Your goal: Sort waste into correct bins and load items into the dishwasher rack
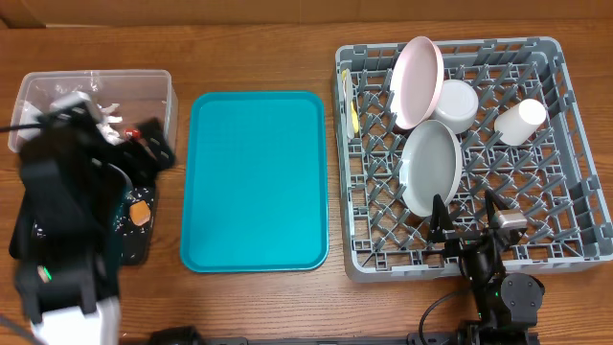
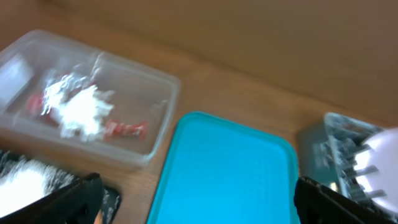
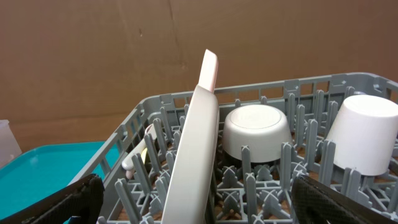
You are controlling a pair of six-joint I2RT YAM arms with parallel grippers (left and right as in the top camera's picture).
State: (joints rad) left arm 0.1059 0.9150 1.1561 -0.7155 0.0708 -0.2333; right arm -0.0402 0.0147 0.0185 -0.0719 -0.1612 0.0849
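The grey dishwasher rack [image 1: 575, 206] holds a pale pink plate [image 1: 420, 81], a light grey plate [image 1: 431, 168], a small bowl [image 1: 457, 105], a white cup [image 1: 520, 122] and a yellow spoon [image 1: 354, 115]. My right gripper [image 1: 469, 225] is open and empty at the rack's front edge, the grey plate [image 3: 196, 155] just ahead of its fingers [image 3: 199, 199]. The clear tub [image 1: 153, 91] holds a white napkin [image 2: 78, 109] and foil wrappers [image 2: 127, 129]. The black tray [image 2: 25, 174] holds rice and an orange cube [image 1: 141, 213]. My left gripper [image 2: 196, 205] is open and empty beside the tub.
A teal serving tray [image 1: 254, 182] lies bare between the bins and the rack. My left arm [image 1: 57, 220] covers most of the black tray and part of the tub. Bare wooden table [image 1: 259, 48] lies behind the tray.
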